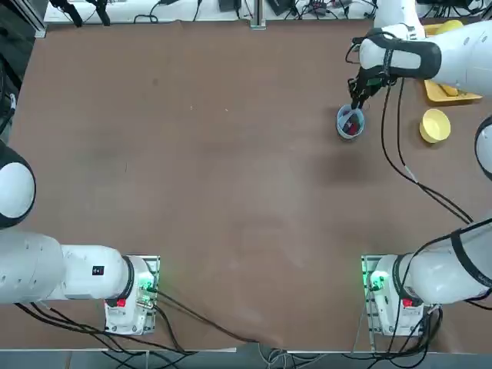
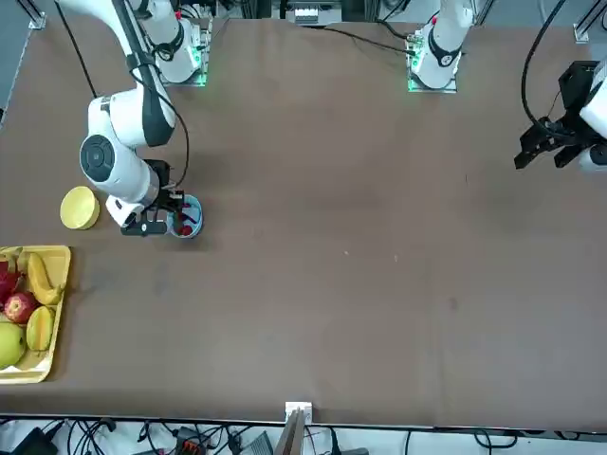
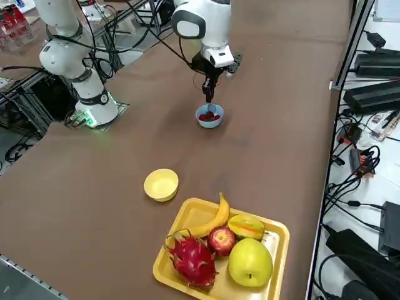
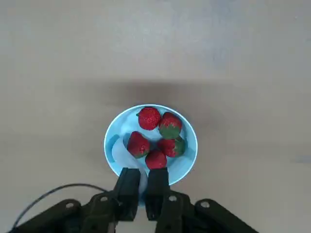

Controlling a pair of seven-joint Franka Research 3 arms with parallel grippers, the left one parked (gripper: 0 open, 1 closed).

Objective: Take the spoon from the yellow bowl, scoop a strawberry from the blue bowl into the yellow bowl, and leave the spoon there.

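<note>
Strawberries (image 4: 148,118)—five, one blue bowl (image 4: 189,158), one spoon (image 4: 124,156)

This looks like a robotics lab. 2 white robot arms (image 1: 92,269) (image 1: 423,280) are mounted side by side along 1 edge of a wide brown counter (image 1: 231,177), with black cables (image 1: 204,317) trailing from their bases across its top. Metal profile framing (image 2: 296,431) stands at the counter's edge. Beyond another edge, a white surface (image 3: 390,169) carries black electronics boxes (image 3: 375,98) and tangled wiring (image 3: 340,187). Green indicator lights (image 3: 89,117) glow at an arm's base.
</note>
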